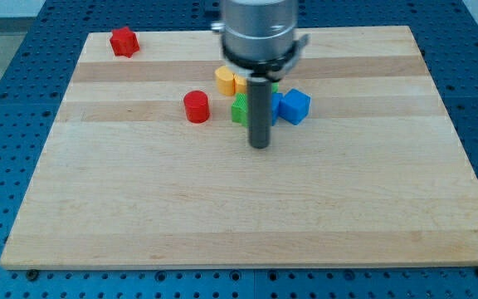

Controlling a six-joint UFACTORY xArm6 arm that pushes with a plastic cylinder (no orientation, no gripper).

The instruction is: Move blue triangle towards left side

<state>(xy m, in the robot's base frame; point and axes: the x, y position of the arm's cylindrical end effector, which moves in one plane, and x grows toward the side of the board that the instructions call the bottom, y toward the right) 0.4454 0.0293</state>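
My tip (260, 146) rests on the board, just below a tight cluster of blocks at the board's upper middle. A blue block (295, 106) that looks cube-like sits right of the rod. A sliver of blue (275, 115) shows against the rod's right edge; its shape is hidden, so I cannot tell whether it is the blue triangle. A green block (240, 109) sits against the rod's left side.
A yellow block (225, 80) lies above the green one, partly behind the arm. A red cylinder (196, 107) stands left of the cluster. A red block (124, 41) sits near the wooden board's (222, 216) top left corner. A scrap of green (274, 85) shows behind the rod.
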